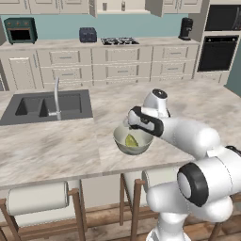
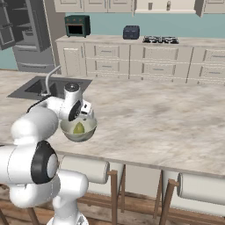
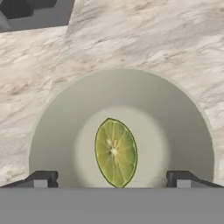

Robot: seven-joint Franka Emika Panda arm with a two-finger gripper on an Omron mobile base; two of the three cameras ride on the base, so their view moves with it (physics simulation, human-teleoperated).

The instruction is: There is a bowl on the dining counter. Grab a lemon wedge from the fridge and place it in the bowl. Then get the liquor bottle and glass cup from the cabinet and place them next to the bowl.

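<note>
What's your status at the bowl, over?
Gripper open above the bowl. Lemon wedge lying in the bowl, released. Bowl on the dining counter; nothing in the way.

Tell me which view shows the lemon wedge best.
The hand view: it looks straight down on the lemon wedge, cut face up, in the middle of the bowl. The left base view shows it small, through the bowl's open top; the right base view shows it beside the arm.
</note>
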